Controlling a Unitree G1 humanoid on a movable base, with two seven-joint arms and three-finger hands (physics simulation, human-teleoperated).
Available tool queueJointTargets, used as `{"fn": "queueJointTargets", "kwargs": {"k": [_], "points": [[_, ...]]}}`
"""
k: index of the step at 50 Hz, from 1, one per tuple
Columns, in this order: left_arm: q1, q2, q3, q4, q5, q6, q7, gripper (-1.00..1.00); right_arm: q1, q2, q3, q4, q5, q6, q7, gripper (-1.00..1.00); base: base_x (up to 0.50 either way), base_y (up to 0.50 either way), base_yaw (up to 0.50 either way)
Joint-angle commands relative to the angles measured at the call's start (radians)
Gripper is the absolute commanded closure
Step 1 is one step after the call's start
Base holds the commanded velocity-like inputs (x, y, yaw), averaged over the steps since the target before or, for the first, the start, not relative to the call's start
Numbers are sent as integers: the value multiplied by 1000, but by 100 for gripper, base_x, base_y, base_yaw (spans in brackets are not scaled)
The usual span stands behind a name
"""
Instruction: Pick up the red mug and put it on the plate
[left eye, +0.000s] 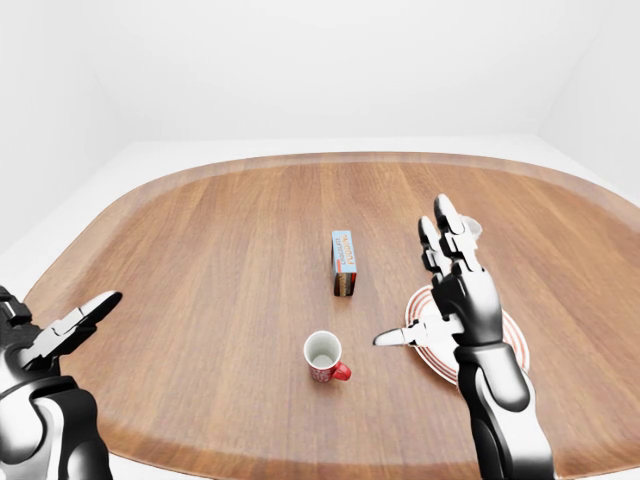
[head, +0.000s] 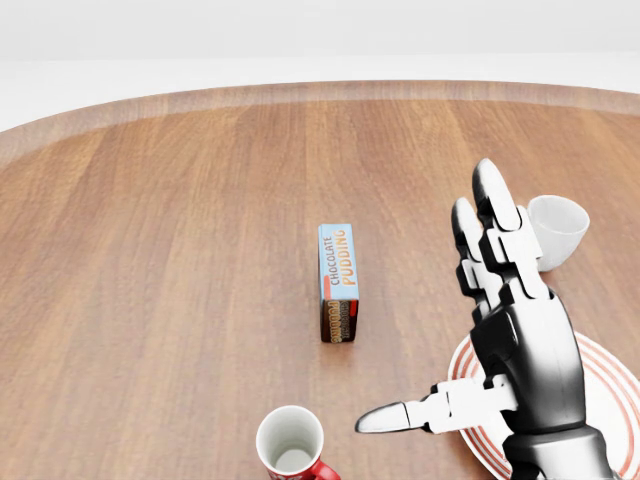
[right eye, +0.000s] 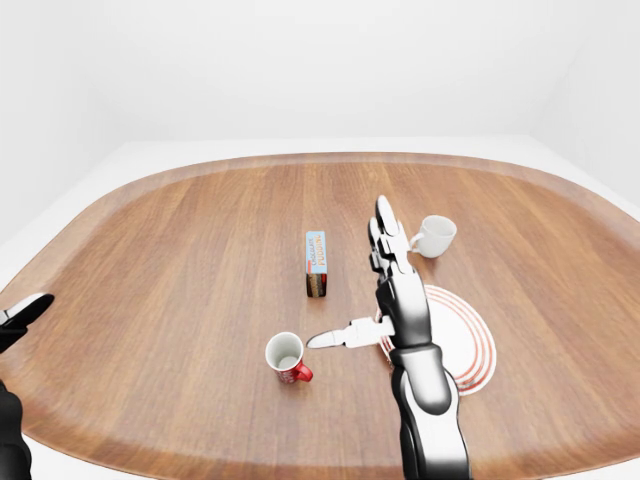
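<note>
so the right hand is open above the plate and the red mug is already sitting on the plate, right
Not quite. The red mug is not on the plate; it stands on the table to the plate's left, as the right-eye view shows. The right hand is open above the plate.

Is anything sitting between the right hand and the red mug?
Nothing visible does. The right hand hangs open to the right of the red mug, with bare table between them. The chocolate pudding box stands higher in the right-eye view, clear of that gap.
</note>
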Motion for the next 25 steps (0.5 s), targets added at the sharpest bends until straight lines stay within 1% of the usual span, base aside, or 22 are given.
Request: {"fn": "queueJointTargets", "kwargs": {"k": [1,5,7,10,12,13,14,16,19,21,23,25], "points": [[-1,-2,-4,7,5,-6,-4,-100,56,29,171,146,-125,0,28,-100,0,0,0],[0,-1,-4,7,4,-6,-4,-100,63,27,192,182,-140,0,28,-100,0,0,0],[1,-1,-3,2,2,-2,-3,-100,73,26,211,199,-156,0,24,-100,0,0,0],[0,-1,-3,3,4,-2,-2,-100,95,20,256,245,-191,-1,12,-100,0,0,0],[0,-1,-3,6,3,-5,-4,-100,103,13,279,273,-209,-16,14,-100,0,0,0],[0,-1,-3,7,4,-6,-4,-100,101,10,284,285,-218,-14,17,-100,0,0,0],[-1,-1,-3,8,4,-5,-4,-100,100,6,288,307,-225,-37,19,-100,0,0,0],[-1,-1,-4,7,5,-6,-3,-100,95,6,291,354,-234,-62,23,-100,0,0,0],[-1,0,-5,10,5,-8,-4,-100,95,8,294,379,-253,-66,33,-100,0,0,0],[-1,0,-5,6,4,-4,-2,-100,89,10,295,425,-271,-77,32,-100,0,0,0],[-1,0,-5,7,4,-5,-3,-100,87,12,295,436,-279,-76,37,-100,0,0,0],[-2,0,-5,9,5,-6,-3,-100,91,8,303,461,-303,-90,41,-100,0,0,0]]}}
